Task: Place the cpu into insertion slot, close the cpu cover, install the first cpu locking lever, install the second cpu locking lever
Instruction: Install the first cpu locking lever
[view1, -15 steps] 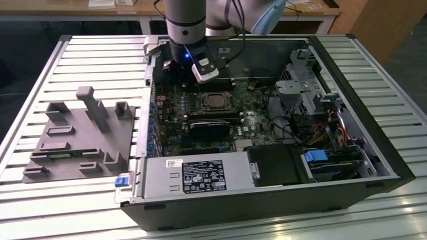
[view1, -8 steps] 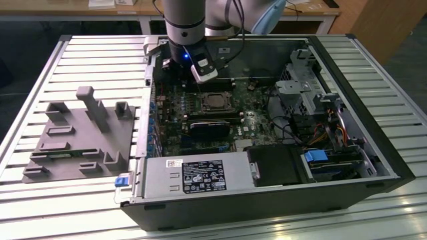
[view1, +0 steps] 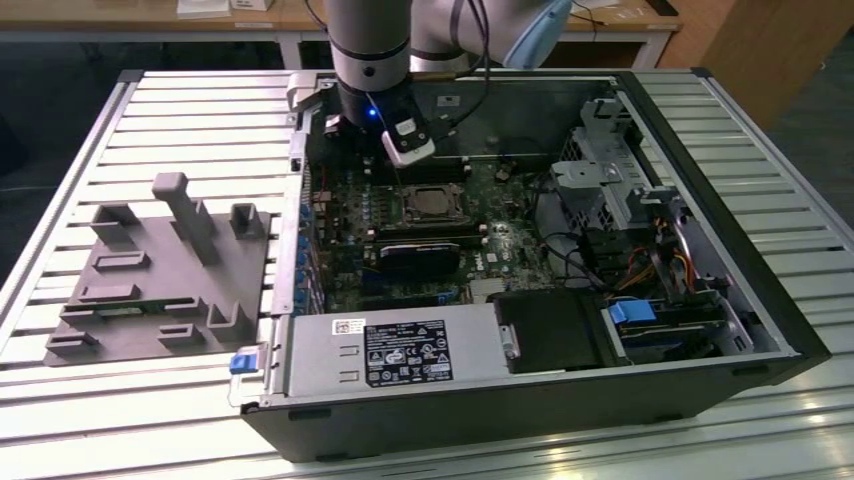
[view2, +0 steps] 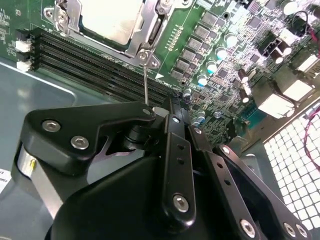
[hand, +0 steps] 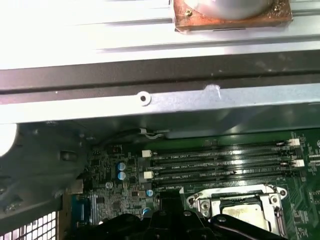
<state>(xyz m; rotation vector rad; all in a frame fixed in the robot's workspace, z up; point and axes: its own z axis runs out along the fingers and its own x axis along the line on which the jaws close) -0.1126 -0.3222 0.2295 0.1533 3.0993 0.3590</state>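
- The gripper (view2: 159, 111) hangs low inside the computer case (view1: 747, 330), just beside the insertion slot (view1: 406, 200). In the second wrist view its tips look drawn together.
- A thin locking lever (view2: 145, 80) runs from a corner of the insertion slot straight to those tips and touches them. Whether it is pinched between them or only pressed against them cannot be told.
- The cpu (view2: 107, 20) sits in the insertion slot with its dull silvery top facing up.
- The cpu cover (view2: 150, 27) lies flat over the insertion slot, and the chip's top shows through its window.
- Long black memory slots (view2: 90, 57) run along one side of the insertion slot, between it and the gripper.
- The green motherboard (view2: 215, 30) spreads around the insertion slot, with a row of small capacitors (view2: 220, 52) near it.
- The arm (view1: 367, 50) stands over the case, on the far side of the insertion slot in the exterior view.
- A black block (view1: 416, 255) lies just beside the insertion slot on its near side.
- Farther from the insertion slot on that same side, a power supply (view1: 387, 350) sits against the case's near wall.
- A grey moulded tray (view1: 160, 270) rests on the slatted table (view1: 187, 100) outside the case, well apart from the insertion slot, toward the exterior view's left.
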